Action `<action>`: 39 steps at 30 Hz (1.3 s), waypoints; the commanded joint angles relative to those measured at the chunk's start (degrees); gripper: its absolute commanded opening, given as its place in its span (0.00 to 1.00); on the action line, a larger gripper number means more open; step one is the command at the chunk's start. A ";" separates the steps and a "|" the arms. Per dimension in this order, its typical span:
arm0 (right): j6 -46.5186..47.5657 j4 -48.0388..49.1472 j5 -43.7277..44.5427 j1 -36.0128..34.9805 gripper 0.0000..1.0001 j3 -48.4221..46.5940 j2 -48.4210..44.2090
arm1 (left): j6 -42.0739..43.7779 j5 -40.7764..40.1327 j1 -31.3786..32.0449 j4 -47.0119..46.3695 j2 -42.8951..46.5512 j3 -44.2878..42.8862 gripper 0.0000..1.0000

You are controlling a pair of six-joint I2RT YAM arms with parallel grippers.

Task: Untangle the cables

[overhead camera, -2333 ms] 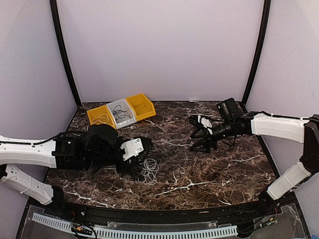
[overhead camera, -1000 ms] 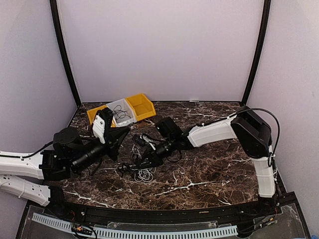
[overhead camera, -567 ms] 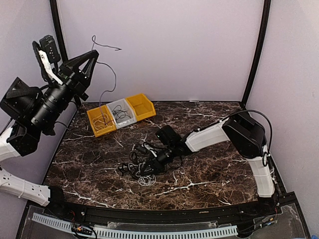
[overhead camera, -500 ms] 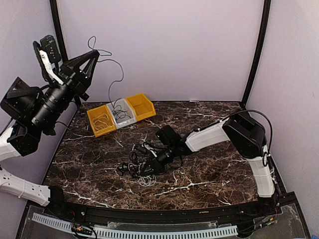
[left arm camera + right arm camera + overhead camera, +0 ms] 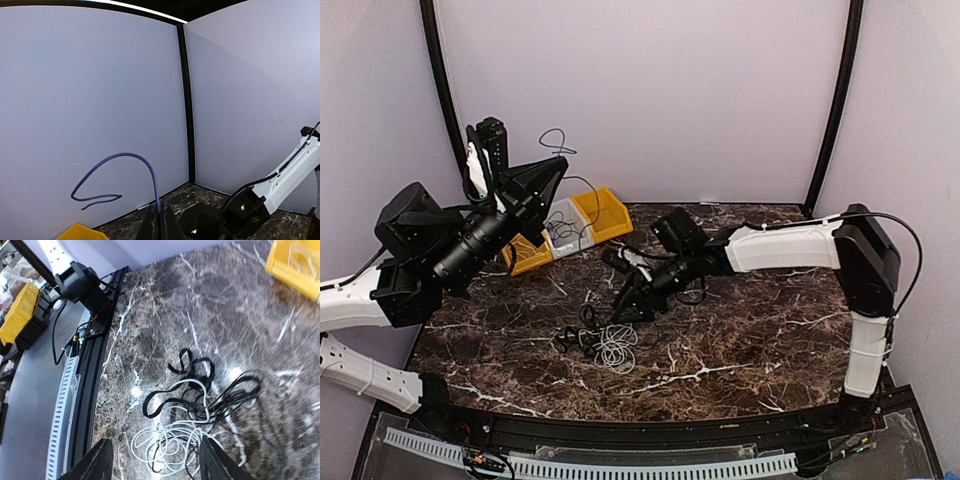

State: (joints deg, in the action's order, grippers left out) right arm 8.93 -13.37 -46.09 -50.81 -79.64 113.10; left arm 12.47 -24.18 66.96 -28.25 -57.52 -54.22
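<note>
**Cable Handling and Gripper Status**

The left gripper [image 5: 560,163] is clamped on one thin grey cable [image 5: 125,156], held aloft near the bins [image 5: 610,232]. The other cables [image 5: 605,342] lie tangled on the table [image 5: 750,330]. They look light, limp and snag-prone, so take a single outer loop. The right gripper [image 5: 157,465] hovers over them, jaws apart, empty.
</note>
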 commanded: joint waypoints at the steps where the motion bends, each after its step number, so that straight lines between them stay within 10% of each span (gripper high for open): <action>1: 6.77 -3.67 3.92 2.27 0.64 2.52 -10.10 | -0.65 -3.19 -0.38 -3.95 -0.12 2.48 0.00; 22: 12.23 -2.42 9.27 30.00 0.74 30.00 -38.58 | -22.46 1.44 -21.38 16.93 -10.60 -1.81 0.00; 39: 23.88 -2.67 21.34 29.32 0.76 32.79 -36.87 | -21.38 3.78 -33.31 13.66 -27.26 -8.37 0.00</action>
State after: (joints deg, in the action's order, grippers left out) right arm 30.37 -17.47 -26.85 -20.75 -47.55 75.90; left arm -9.43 -21.41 35.92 -13.21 -81.71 -59.13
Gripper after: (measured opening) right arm 0.758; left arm 0.024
